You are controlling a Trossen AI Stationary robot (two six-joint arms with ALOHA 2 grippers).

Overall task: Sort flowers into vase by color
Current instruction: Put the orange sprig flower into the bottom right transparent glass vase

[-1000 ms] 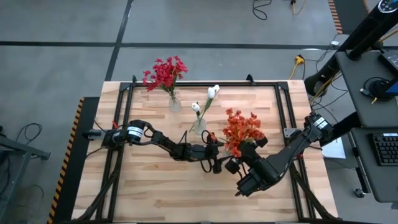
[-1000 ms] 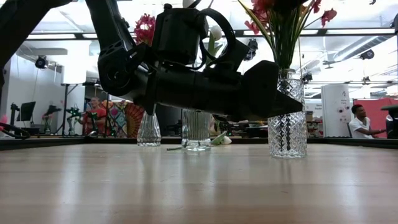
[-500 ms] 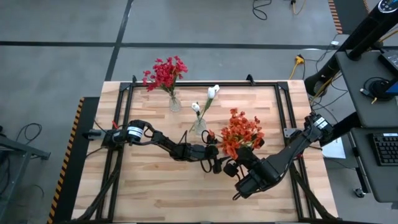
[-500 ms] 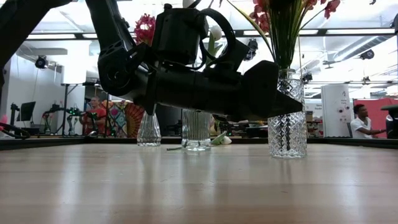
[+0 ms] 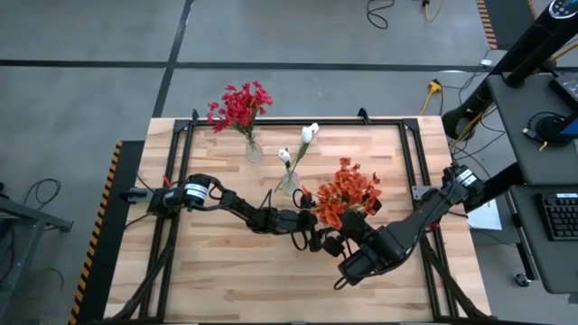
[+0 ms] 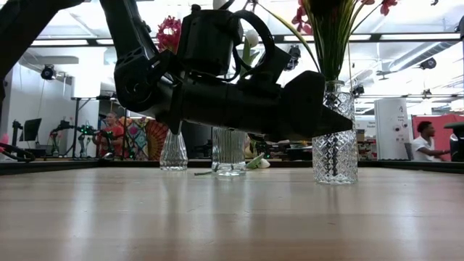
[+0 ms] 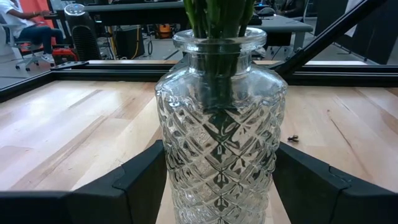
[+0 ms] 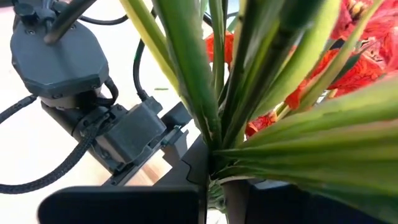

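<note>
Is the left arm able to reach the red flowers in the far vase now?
Probably not at once: the left gripper stands around the diamond-cut vase of orange flowers. The red flowers look otherwise unobstructed.

- Your two arms are dark, almost black, made of blocky segments with round joints.
- The left arm [image 5: 237, 206] has a round silver-white ring with a small red mark near its base.
- On the right arm [image 5: 424, 219] you see a pale, white-marked joint.
- Braided black cables loop around the left wrist housing [image 8: 59, 53], which is matte grey and eight-sided.
</note>
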